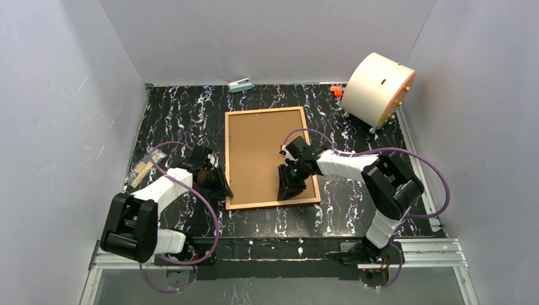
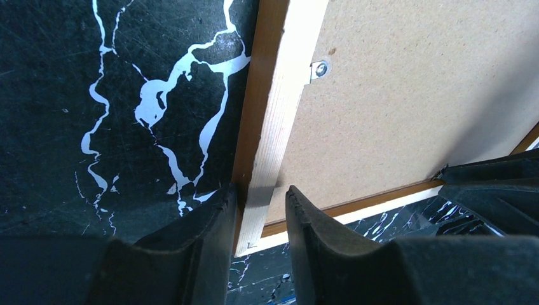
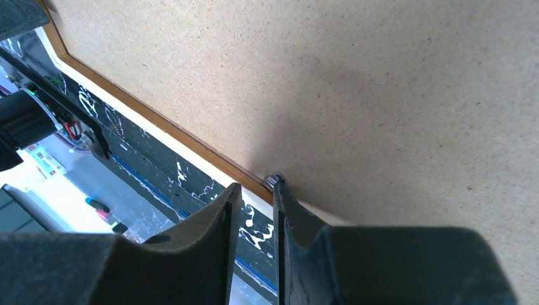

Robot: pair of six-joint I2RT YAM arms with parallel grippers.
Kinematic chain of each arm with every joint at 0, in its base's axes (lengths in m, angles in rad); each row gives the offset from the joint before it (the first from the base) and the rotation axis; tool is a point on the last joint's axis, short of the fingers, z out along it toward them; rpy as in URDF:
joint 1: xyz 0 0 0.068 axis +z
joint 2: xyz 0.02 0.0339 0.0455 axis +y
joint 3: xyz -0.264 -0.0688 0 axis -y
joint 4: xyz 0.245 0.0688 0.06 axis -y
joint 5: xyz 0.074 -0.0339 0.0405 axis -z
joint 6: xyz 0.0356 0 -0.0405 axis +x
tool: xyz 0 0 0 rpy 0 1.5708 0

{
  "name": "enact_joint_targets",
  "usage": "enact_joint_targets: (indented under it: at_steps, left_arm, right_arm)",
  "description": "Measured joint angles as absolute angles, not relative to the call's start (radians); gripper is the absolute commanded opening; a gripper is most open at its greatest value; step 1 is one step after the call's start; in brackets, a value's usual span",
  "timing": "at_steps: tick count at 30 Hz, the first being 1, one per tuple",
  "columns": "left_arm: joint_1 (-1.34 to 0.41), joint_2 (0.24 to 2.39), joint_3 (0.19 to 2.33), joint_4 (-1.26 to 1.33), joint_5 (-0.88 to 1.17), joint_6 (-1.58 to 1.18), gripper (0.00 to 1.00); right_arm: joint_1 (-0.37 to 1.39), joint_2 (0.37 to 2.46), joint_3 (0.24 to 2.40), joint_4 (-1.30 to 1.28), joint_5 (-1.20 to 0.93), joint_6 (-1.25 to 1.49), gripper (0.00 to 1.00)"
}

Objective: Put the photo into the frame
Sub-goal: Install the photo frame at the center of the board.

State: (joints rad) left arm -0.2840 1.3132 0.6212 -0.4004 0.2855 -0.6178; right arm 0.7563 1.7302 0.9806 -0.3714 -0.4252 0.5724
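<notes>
Frame (image 1: 227,146) lies back-up mid-bench (image 1: 178,114), and we see our left gripper (image 2: 260,194) pinching its 7 o'clock corner rail while our right gripper (image 3: 257,190), narrowly parted, hangs over its 5 o'clock edge.

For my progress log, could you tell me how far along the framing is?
Done: backing board sits in the face-down frame. In hand: left hand clasps its left rail, right hand sits at a metal tab. Left: probably fastening tabs; photo not visible.
</notes>
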Motion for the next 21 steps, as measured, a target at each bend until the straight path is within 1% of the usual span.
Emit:
enact_joint_targets:
  at_steps: [7,12,17,19,21]
  left_arm:
    - [-0.284,1.312,0.621,-0.401,0.272,-0.622,0.34]
    - [-0.285,1.301,0.621,-0.401,0.253,-0.629,0.35]
    - [-0.285,1.296,0.621,-0.401,0.238,-0.632,0.41]
    - [-0.285,1.296,0.621,-0.400,0.233,-0.636,0.44]
    - [-0.285,1.296,0.621,-0.400,0.229,-0.640,0.47]
  right_arm:
    - [0.773,1.712,0.992,-0.396,-0.361,0.585,0.38]
    - [0.775,1.645,0.995,-0.425,-0.258,0.591,0.43]
    - [0.761,1.587,1.036,-0.489,-0.054,0.580,0.51]
    - [0.733,1.568,1.048,-0.509,0.027,0.572,0.60]
    - [0.688,1.551,1.051,-0.527,0.094,0.569,0.66]
